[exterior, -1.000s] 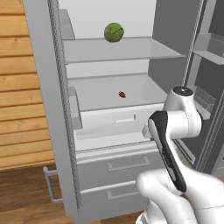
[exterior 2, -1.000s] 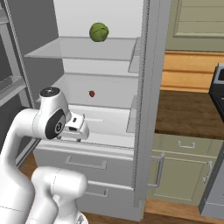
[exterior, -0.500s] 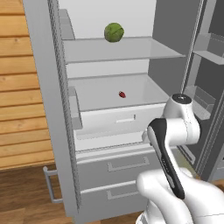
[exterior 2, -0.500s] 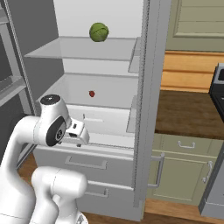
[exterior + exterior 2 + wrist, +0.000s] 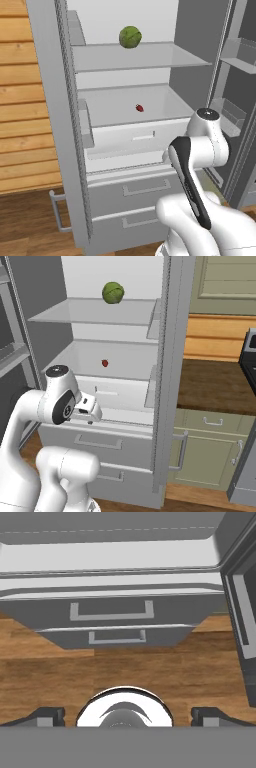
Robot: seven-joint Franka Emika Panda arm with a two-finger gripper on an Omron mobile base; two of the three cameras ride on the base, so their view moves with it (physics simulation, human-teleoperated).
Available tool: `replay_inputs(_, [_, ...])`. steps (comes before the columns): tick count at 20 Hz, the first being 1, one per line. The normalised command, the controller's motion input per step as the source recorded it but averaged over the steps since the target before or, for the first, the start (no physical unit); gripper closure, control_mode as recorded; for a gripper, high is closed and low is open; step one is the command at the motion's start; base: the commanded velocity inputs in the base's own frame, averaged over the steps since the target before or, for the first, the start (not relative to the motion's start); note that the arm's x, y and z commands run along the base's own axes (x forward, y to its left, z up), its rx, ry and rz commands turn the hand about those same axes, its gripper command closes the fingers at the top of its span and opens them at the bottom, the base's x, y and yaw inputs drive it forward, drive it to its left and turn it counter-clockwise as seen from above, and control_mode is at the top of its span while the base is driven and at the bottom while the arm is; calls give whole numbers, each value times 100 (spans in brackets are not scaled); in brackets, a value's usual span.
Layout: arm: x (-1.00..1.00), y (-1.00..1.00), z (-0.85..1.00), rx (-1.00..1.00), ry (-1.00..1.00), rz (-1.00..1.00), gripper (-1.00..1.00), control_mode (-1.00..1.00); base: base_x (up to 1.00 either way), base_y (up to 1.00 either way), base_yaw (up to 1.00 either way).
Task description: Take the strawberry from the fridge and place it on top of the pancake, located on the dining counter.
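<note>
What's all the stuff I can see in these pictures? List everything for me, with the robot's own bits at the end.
strawberry: one, red, tiny, on the white middle shelf inside the fridge.
green leafy ball: one, green, on the shelf above the strawberry.
fridge: one, light grey, doors open, white shelves inside.
fridge drawers: two, grey, with bar handles, below the shelves.
wooden floor: brown, in front of the fridge.
dark-brown countertop: one, right of the fridge, pale green cabinets beneath.
wood-panelled wall: light brown, left of the fridge.
robot arm: one, white with dark joints, in front of the drawers.
gripper: one, dark fingertips spread wide, holding nothing, pointing towards floor and drawers.
</note>
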Motion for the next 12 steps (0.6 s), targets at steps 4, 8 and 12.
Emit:
replay_inputs(4, [0, 0, 0, 0, 0, 0, -100, 100, 10, 9, 0])
replay_inputs(8, [0, 0, 0, 0, 0, 0, -100, 100, 51, 17, 0])
replay_inputs(12, [0, 0, 0, 0, 0, 0, -100, 100, 48, 20, 0])
